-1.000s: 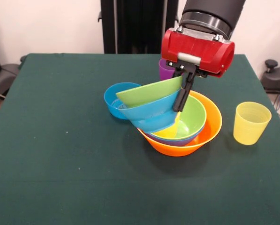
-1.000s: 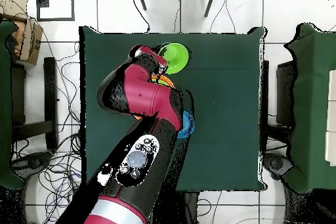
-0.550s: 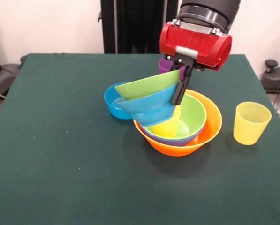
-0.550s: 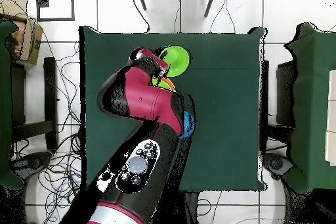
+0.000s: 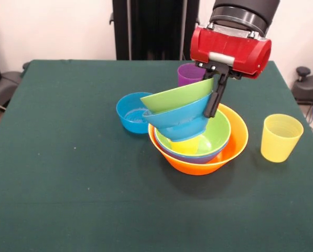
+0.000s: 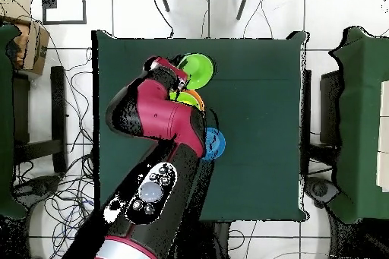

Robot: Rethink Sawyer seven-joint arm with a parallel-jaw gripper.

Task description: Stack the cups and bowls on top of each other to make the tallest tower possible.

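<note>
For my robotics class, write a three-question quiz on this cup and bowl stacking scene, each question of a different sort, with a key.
1. True or false: the gripper holds the tilted small green bowl and the small blue bowl under it by their rim.
2. Multiple choice: what is the base of the tower? A) purple cup B) orange bowl C) pale yellow cup
3. Fill in: the lone blue bowl sits on the table beside the tower, and the ______ cup stands behind the tower.

Key
1. True; the pair hangs tilted above the medium green bowl.
2. B, the orange bowl.
3. Purple; the purple cup. The pale yellow cup stands apart at the side.
</note>
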